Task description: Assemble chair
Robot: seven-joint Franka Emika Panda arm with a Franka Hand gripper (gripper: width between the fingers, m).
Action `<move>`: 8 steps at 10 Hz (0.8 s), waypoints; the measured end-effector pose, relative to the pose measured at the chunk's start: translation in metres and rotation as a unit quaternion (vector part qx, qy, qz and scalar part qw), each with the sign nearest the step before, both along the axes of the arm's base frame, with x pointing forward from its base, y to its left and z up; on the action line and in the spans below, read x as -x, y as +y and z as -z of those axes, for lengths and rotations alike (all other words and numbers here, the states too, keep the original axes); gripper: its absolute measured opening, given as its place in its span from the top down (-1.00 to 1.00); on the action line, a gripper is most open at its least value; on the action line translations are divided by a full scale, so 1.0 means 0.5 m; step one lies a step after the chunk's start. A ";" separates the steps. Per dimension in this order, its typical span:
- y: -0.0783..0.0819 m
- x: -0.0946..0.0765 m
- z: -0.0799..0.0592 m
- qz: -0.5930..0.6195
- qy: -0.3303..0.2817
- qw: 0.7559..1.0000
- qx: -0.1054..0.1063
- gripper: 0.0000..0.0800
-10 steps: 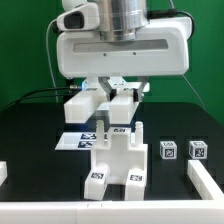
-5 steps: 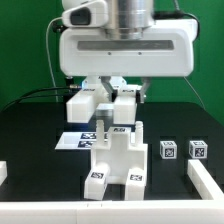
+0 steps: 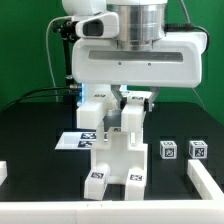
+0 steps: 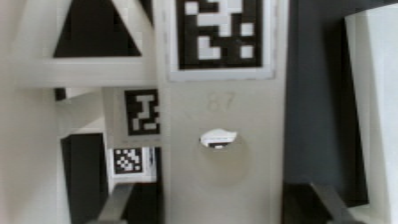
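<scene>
The partly built chair (image 3: 115, 160) stands mid-table: chunky white tagged pieces with two feet toward the front. My gripper (image 3: 128, 104) hangs right above it, shut on a level white bar of a separate frame piece. In the wrist view the bar (image 4: 222, 120) runs down the middle, with a tag near one end and a small hole halfway along. My gripper (image 4: 221, 206) holds it, one finger (image 4: 114, 207) on each side. More of the chair's white frame (image 4: 89, 110), with small tags, lies beside the bar. One end of the bar is hidden.
The marker board (image 3: 72, 139) lies flat behind the chair on the exterior view's left. Two small tagged blocks (image 3: 168, 150) (image 3: 198, 150) stand on the exterior view's right. White parts show at the front left edge (image 3: 3, 172) and front right (image 3: 206, 184).
My hand has turned and shifted toward the exterior view's right, carrying the bar with it. The jaws keep the same width. The chair below has stayed in place.
</scene>
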State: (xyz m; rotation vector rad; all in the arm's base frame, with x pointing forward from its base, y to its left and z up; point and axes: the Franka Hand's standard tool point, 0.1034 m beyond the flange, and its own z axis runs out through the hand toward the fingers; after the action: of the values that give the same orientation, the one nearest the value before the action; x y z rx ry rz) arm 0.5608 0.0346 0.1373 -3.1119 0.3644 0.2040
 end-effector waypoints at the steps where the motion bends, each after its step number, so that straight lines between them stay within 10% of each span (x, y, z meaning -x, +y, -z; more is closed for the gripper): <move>1: 0.001 0.003 0.006 -0.002 -0.001 1.000 0.001 0.29; 8: 0.000 -0.003 0.035 -0.014 -0.015 1.000 0.004 0.29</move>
State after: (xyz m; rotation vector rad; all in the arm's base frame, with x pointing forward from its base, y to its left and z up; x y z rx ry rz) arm 0.5620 0.0345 0.1197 -3.1247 0.3234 0.1556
